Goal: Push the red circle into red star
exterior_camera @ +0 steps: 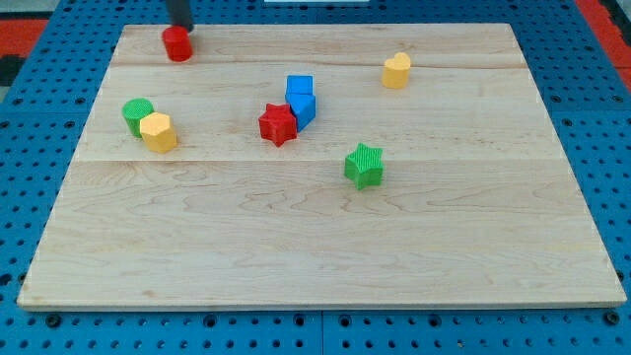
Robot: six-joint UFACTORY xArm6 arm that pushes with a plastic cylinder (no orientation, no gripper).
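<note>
You had seven blocks on the board (315,256): two red (177,44), two blue (300,87), two yellow (158,131) and two green (364,165) would make eight, so count again: eight.

A green cylinder (137,114) touches a yellow hexagon (158,131); two blue blocks (301,99), a yellow heart (396,71), a green star (365,166).

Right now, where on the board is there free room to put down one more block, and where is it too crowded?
Free: the whole strip below the green star to the board's bottom edge, and the right side below the yellow heart. Crowded: the centre, where the red star touches the blue blocks, and the left, where green circle meets yellow hexagon.
</note>
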